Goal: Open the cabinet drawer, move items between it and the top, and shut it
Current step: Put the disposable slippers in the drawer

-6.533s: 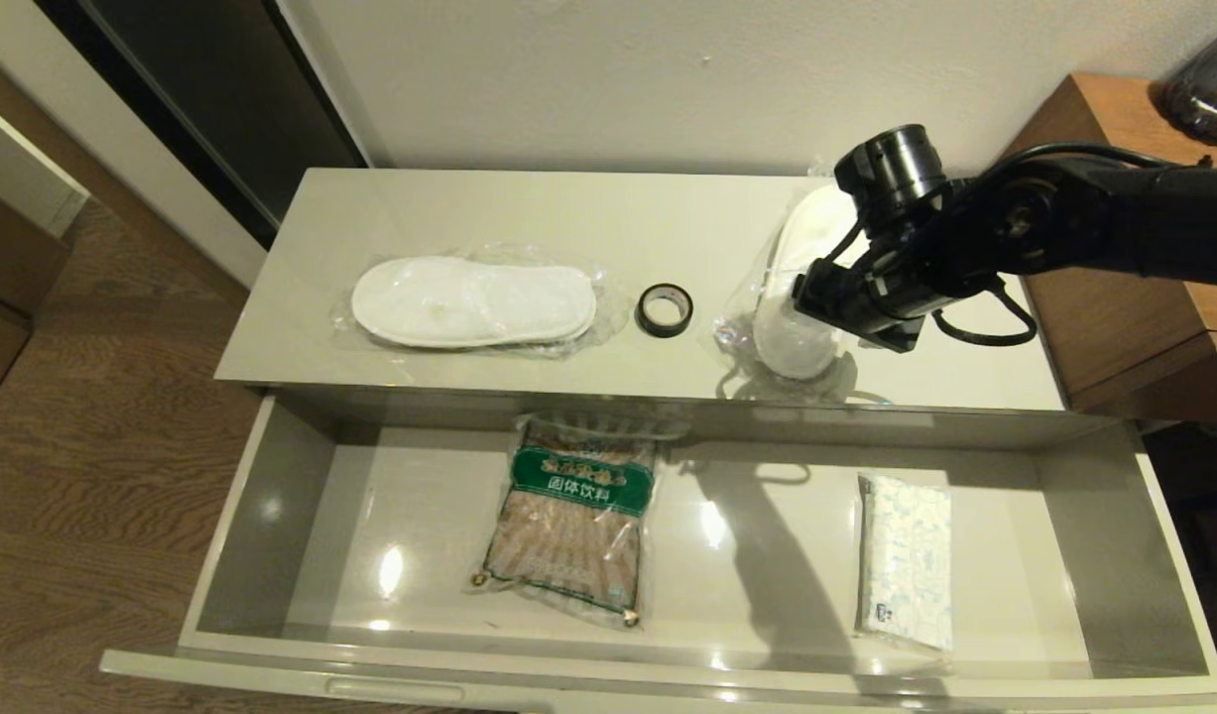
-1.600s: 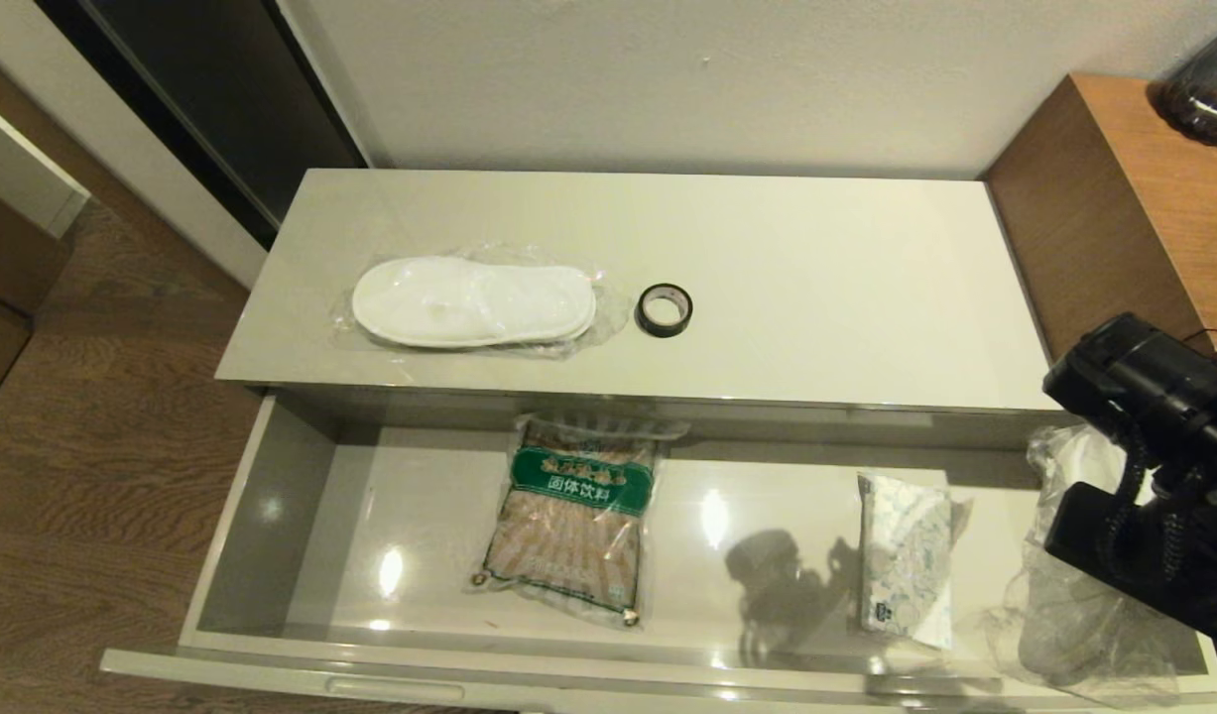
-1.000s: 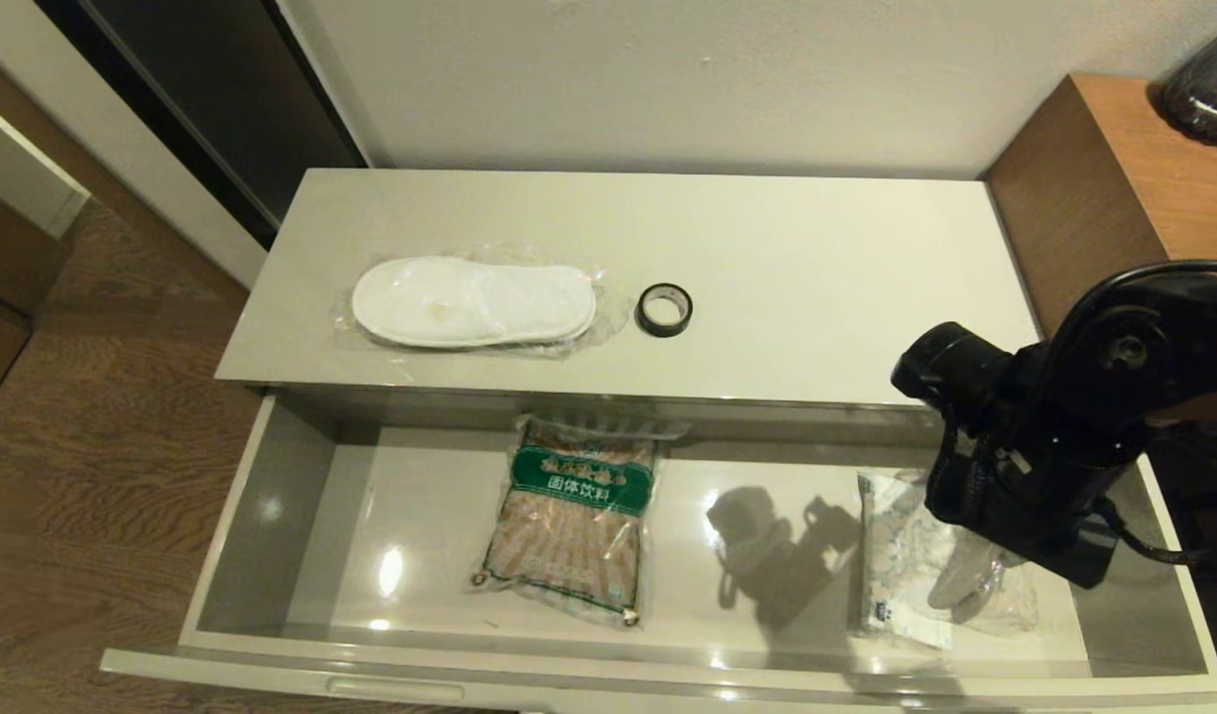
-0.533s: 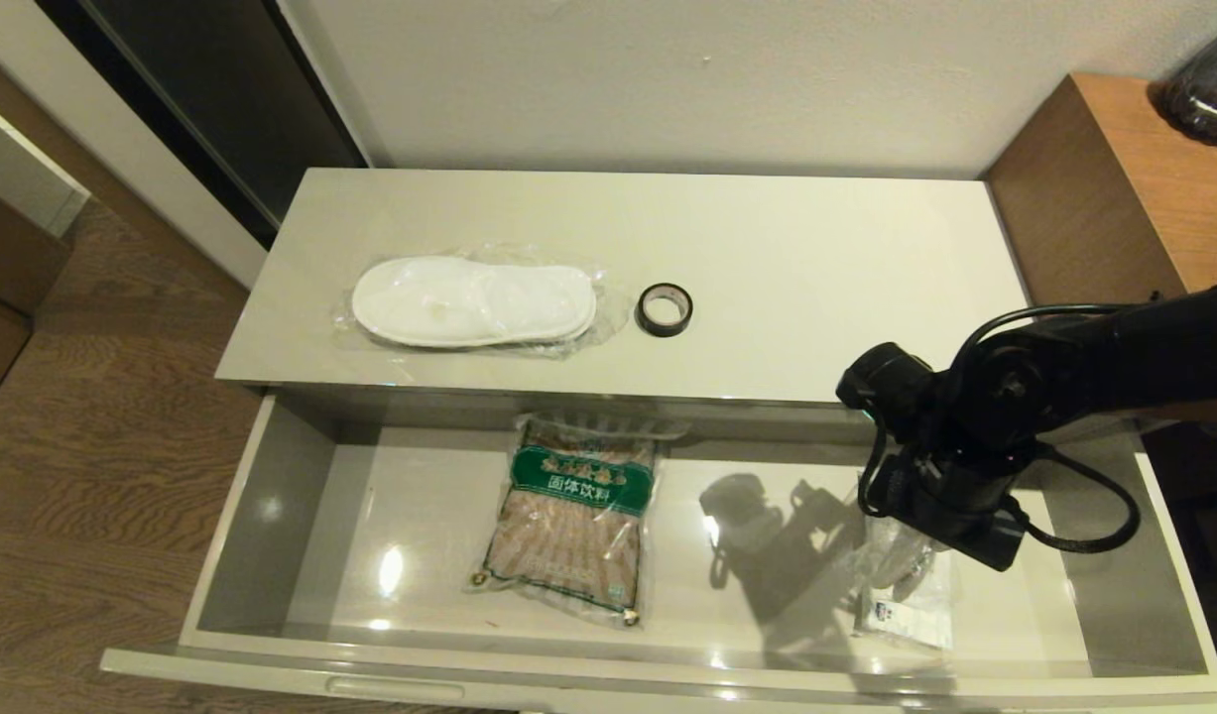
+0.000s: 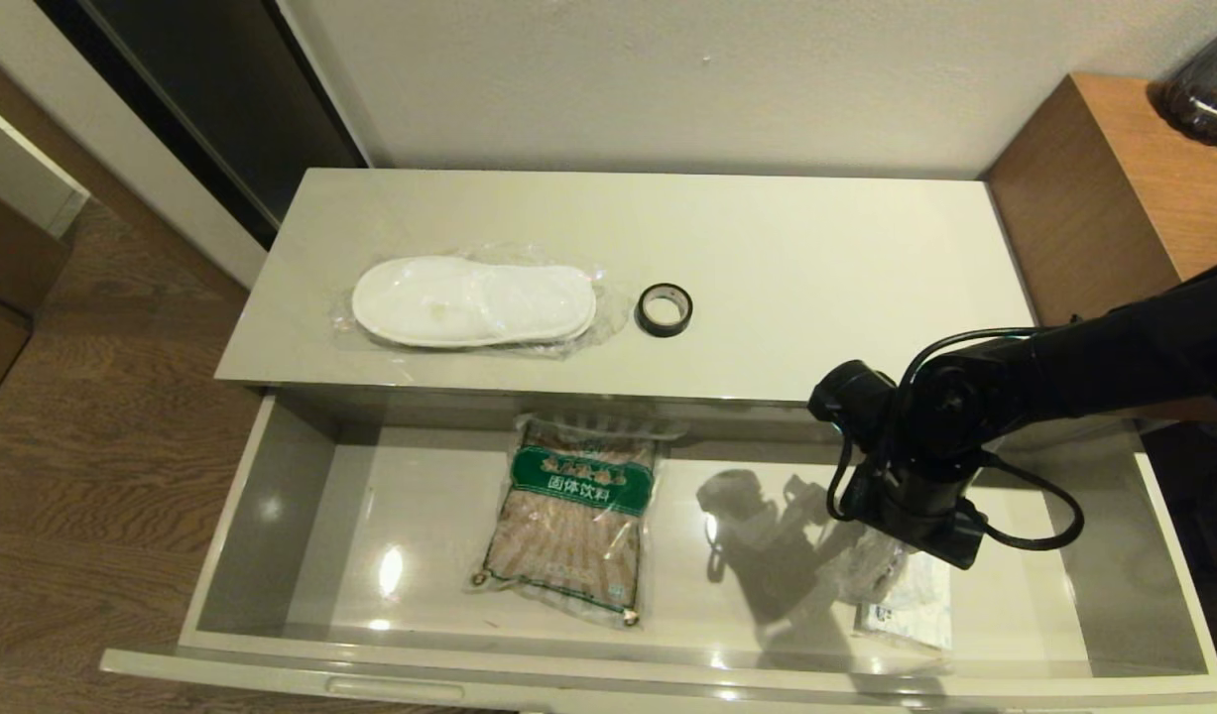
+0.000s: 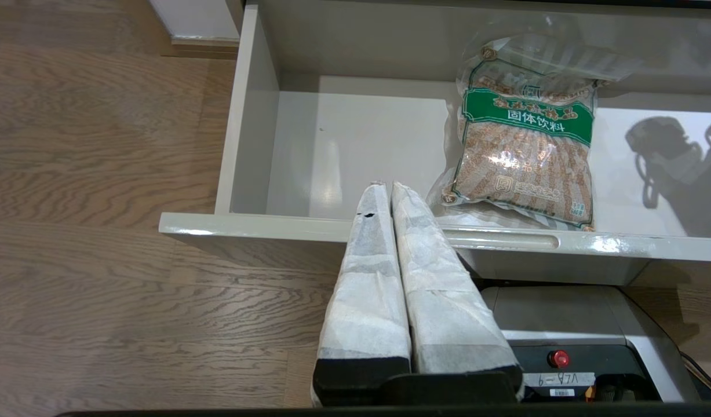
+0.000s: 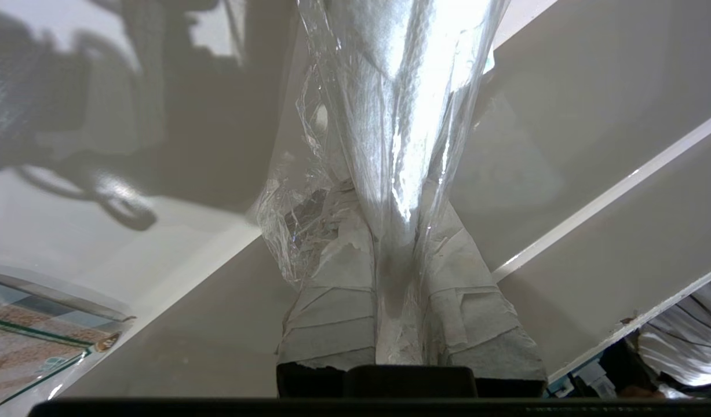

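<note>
right pincer [image 7: 398, 243] clenched on bagged slipper pair [image 7: 401, 104], low in drawer [image 5: 301, 476] over white packet [image 5: 915, 605], for set-down | left pincer [image 6: 390, 191] closed, parked

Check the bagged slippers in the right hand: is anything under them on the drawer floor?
Yes. The right hand, shut on the bagged slippers, hangs them over the flat white packet at the drawer's right side. The floor left of it, toward the brown bag, looks bare.
</note>
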Motion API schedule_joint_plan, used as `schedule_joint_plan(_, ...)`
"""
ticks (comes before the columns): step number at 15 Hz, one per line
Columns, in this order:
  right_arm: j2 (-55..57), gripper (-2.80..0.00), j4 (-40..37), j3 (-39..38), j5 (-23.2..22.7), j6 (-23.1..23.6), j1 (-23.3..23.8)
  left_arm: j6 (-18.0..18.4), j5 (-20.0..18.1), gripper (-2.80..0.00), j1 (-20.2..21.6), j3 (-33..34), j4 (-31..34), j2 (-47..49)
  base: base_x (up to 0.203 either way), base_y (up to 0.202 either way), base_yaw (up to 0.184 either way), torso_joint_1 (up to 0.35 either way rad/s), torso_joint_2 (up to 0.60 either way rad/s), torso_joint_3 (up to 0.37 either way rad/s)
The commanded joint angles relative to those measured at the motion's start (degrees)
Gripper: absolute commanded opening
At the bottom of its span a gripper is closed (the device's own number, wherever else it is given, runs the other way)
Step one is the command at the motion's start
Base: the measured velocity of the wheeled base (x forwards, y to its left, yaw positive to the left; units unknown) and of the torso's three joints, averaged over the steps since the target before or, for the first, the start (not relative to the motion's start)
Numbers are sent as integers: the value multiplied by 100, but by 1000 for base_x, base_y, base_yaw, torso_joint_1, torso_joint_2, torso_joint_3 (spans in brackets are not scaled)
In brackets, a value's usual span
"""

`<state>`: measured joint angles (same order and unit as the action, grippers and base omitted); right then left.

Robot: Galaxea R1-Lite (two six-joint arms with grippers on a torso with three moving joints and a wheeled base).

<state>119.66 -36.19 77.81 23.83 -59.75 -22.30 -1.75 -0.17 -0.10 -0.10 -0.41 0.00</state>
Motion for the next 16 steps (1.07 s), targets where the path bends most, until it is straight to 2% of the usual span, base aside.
schedule_joint_plan(1, 26, -280, -20, 6, 14, -17, -3, -1, -1, -280, 1, 1, -2, 0, 0, 0, 0, 0, 0, 0)
schedule_joint_plan(6, -347, -280, -82, -88, -63, 165, -3, -2, -1, -280, 1, 1, -2, 0, 0, 0, 0, 0, 0, 0)
schedule_joint_plan(7, -331, 0, -82, -93, -48, 165, -3, -1, -1, -280, 1, 1, -2, 0, 0, 0, 0, 0, 0, 0)
schedule_joint_plan(12, -288, 0, -32, -56, -66, 139, -13, -9, -1, -280, 1, 1, -2, 0, 0, 0, 0, 0, 0, 0)
schedule_joint_plan(16, -1153, 0, -277, -90, -125, 299, -14, -1, -1, -280, 1, 1, -2, 0, 0, 0, 0, 0, 0, 0)
